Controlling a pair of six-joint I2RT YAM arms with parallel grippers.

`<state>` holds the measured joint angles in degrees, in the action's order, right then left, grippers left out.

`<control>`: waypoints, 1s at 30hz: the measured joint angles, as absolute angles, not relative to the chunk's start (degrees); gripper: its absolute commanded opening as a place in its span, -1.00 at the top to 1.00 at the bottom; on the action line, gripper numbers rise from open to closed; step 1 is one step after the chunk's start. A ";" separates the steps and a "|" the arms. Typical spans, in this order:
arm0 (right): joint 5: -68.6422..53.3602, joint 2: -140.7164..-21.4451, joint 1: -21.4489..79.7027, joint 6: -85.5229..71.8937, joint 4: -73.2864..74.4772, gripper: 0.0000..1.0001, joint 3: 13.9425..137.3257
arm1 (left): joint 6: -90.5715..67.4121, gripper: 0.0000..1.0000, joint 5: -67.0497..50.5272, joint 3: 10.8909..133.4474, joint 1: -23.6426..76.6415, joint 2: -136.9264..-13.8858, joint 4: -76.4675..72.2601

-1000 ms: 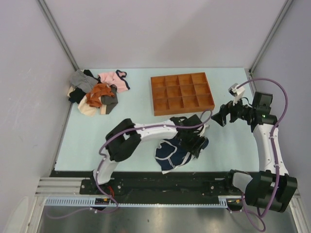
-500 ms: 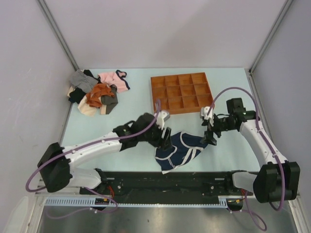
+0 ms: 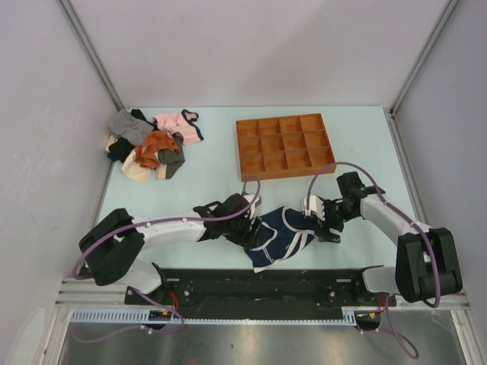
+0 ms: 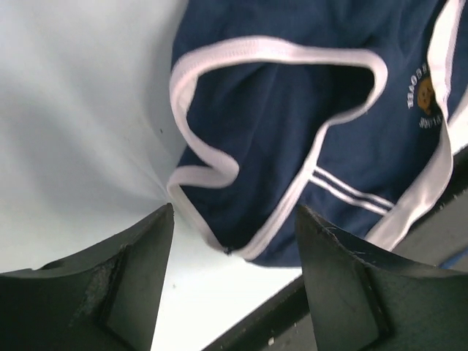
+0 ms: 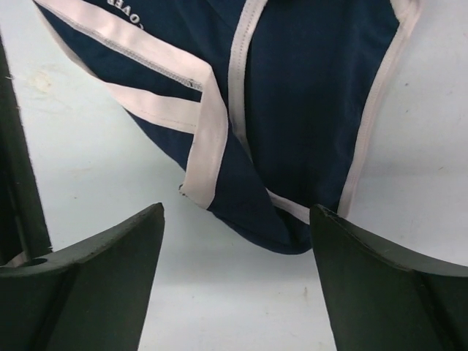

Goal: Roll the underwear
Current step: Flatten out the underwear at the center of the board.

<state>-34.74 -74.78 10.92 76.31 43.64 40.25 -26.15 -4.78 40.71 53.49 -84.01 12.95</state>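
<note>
The underwear (image 3: 283,234) lies rumpled near the tray (image 3: 289,174), on the side nearest the arms; the left gripper (image 4: 234,212) is by the underwear's left end, jaws wide open, holding nothing; the right gripper (image 5: 235,212) is by its right end, wide open too, empty.
</note>
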 measured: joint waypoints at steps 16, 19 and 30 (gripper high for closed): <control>-31.59 -75.79 14.41 76.64 39.48 0.84 39.55 | -28.60 0.99 -5.21 39.18 53.49 -84.93 10.20; -30.63 -74.54 17.19 75.44 38.65 1.00 41.91 | -30.13 0.99 -6.22 35.97 53.52 -79.09 11.38; -25.47 -86.24 25.45 67.81 22.59 -0.13 57.89 | -41.01 0.11 -11.40 29.58 56.99 -57.74 7.55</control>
